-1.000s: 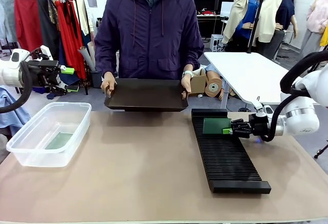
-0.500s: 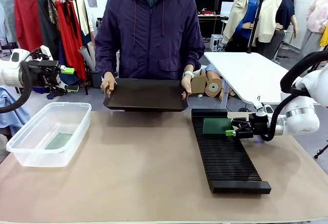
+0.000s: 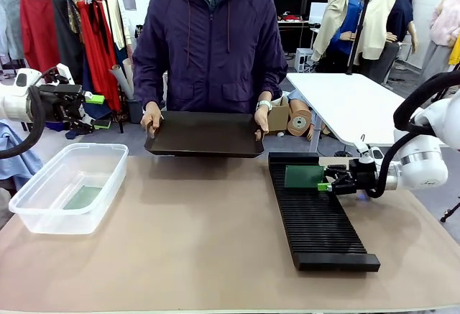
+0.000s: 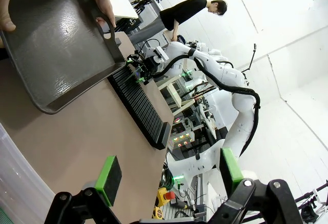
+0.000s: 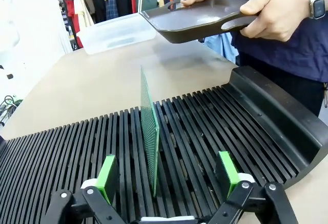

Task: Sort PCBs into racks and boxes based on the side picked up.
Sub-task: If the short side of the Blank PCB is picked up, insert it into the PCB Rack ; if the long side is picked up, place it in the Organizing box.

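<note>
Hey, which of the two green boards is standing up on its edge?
The PCB slotted upright in the black rack, between the right end effector's open fingers. The other PCB lies flat in the clear box.

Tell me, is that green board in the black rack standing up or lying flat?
Standing upright: the green board sits on edge in a slot of the black rack.

I see a tan table point(image 3: 201, 242) running across my whole front view. On its left side sits a clear plastic tub point(image 3: 43, 206), toward the left edge. On the right side lies a long black slotted rack point(image 3: 320, 231), running from the far edge toward me. The tub and rack are well apart, with bare tabletop between them.
</note>
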Available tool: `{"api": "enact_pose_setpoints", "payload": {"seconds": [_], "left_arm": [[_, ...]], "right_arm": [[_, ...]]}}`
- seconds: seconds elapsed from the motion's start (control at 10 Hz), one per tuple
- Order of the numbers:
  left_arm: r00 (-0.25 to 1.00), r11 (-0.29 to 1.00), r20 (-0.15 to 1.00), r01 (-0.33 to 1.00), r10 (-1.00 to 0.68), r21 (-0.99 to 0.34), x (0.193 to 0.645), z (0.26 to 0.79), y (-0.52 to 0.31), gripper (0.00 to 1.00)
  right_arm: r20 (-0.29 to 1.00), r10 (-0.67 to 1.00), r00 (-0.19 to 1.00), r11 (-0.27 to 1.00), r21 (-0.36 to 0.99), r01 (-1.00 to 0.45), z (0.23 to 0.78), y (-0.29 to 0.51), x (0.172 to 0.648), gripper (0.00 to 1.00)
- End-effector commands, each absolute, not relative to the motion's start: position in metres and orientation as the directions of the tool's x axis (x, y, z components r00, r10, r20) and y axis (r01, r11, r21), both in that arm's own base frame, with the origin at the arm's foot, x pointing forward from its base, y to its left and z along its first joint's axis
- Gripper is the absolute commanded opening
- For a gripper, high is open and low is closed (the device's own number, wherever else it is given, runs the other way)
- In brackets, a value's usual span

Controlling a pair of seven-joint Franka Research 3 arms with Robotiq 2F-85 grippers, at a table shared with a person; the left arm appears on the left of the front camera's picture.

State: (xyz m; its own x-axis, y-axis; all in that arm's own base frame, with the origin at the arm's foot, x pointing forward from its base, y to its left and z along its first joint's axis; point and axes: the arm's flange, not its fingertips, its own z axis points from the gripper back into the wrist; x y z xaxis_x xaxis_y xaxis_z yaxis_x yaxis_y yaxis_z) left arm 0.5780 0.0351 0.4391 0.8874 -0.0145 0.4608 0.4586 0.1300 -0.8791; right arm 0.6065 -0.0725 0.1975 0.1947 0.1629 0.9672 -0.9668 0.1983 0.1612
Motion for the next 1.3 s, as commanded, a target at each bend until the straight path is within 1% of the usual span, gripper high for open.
{"api": "enact_pose_setpoints", "payload": {"seconds": [0.0,1.2], "left_arm": [[0.886,0.133,0.463,0.461,-0.012,-0.877,0.5765,0.4409,0.0357,1.00],[0.886,0.133,0.463,0.461,-0.012,-0.877,0.5765,0.4409,0.0357,1.00]], "right_arm": [[0.967,0.166,0.195,0.202,0.160,-0.966,0.1981,-0.0727,0.6070,1.00],[0.967,0.166,0.195,0.202,0.160,-0.966,0.1981,-0.0727,0.6070,1.00]]}}
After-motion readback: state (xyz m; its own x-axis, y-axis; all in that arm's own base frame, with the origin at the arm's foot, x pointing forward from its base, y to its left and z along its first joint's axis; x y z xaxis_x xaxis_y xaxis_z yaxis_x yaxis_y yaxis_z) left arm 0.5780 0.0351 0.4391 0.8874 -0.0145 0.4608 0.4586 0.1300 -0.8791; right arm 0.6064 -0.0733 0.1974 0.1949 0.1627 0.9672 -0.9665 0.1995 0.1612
